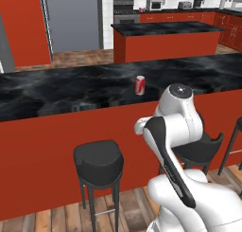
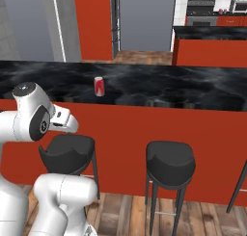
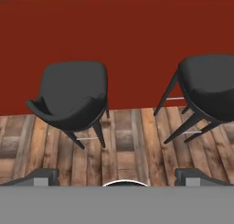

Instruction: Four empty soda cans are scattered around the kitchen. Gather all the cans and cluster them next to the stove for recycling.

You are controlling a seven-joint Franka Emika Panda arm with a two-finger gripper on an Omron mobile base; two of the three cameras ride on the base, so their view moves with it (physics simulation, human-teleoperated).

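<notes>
Hanging low with its jaws spread wide and nothing between them, the gripper (image 3: 117,175) points down at the wood floor (image 3: 123,141) in front of the bar, where two black stools (image 3: 73,95) stand against the red panel (image 3: 114,31). Above them runs the black marbled counter (image 1: 56,91), and on it one red soda can (image 1: 140,84) stands upright, well apart from the claw and alone on its stretch of top. Far across the kitchen, beyond the island (image 1: 165,39), the stove (image 1: 124,11) sits against the back wall. An empty can like that should be very light, thin-walled, easily dented and a bit slick; I would take it across the middle of its body, gently, keeping it upright.
</notes>
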